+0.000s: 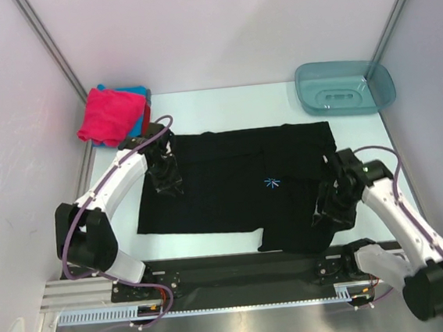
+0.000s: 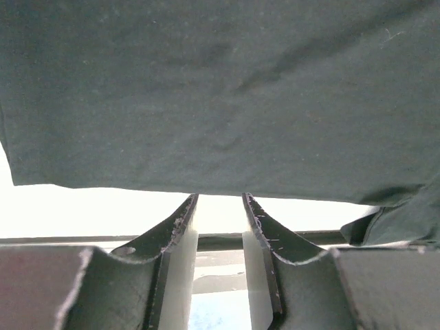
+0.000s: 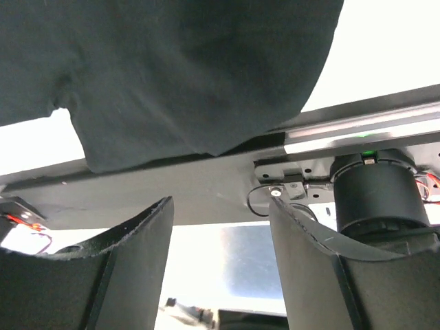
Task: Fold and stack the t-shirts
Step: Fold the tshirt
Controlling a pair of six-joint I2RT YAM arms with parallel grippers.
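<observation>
The black t-shirt point(image 1: 231, 188) lies spread flat across the middle of the top view, its small blue-white starburst print point(image 1: 271, 182) just right of centre. Its lower right part reaches down to the near table edge.

The left gripper point(image 1: 166, 175) hangs over the shirt's left portion, in the left-centre of the frame. In the left wrist view the left gripper point(image 2: 220, 201) has its fingers point(image 2: 175, 230) parted by a narrow gap with nothing between them. The black t-shirt point(image 2: 220, 89) fills the upper half of that view, its hem just past the fingertips.

The right gripper point(image 1: 331, 202) sits at the shirt's lower right edge. In the right wrist view the right gripper point(image 3: 220, 206) is spread wide and holds nothing. The black t-shirt point(image 3: 185, 69) covers the upper left there and droops over the black rail point(image 3: 172, 185).

A stack of folded shirts point(image 1: 110, 114), magenta-pink on top with blue and red showing at its edges, rests in the upper left corner, close to the left gripper and well apart from the right one.

The table point(image 1: 224, 107) is pale and smooth. A teal basin point(image 1: 345, 86) stands at its upper right corner. Plain pale wall panels point(image 1: 216, 25) with slanted metal posts point(image 1: 49, 41) enclose the space.
</observation>
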